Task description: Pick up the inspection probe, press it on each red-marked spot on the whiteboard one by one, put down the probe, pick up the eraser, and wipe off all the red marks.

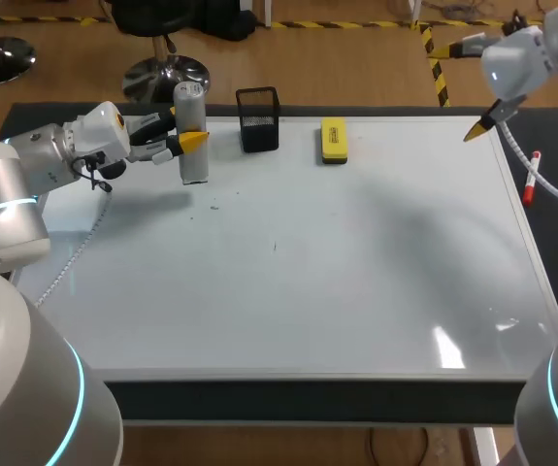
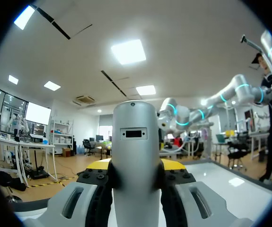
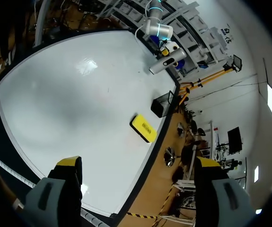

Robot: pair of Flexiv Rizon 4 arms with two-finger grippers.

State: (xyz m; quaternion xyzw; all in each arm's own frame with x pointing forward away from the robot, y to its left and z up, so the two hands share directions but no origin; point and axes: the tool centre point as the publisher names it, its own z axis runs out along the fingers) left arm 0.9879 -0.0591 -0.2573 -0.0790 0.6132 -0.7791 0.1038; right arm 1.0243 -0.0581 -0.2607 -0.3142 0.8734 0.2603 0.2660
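Standing upright at the upper left of the frame, the inspection probe (image 1: 192, 136), a grey cylinder, is pinched by the left jaws, which come in sideways from the left arm (image 1: 55, 155). In the left wrist view the black finger pads (image 2: 98, 182) press on the probe's body from both sides. Its foot is over the upper left corner of the whiteboard (image 1: 308, 291); I cannot tell whether it touches the surface. A couple of small dark specks show on the board below and to the right of it.

Further right, along the board's top edge, stands a black mesh holder (image 1: 258, 118). Right of that the yellow eraser (image 1: 334, 140) lies flat, apart from the holder.

At the upper right, the right jaws hang over the board's corner. They are spread wide, with nothing held between the yellow fingertips (image 3: 69, 163). A red marker (image 1: 530, 181) lies on the dark bench (image 1: 555, 233) just off the board's right edge.
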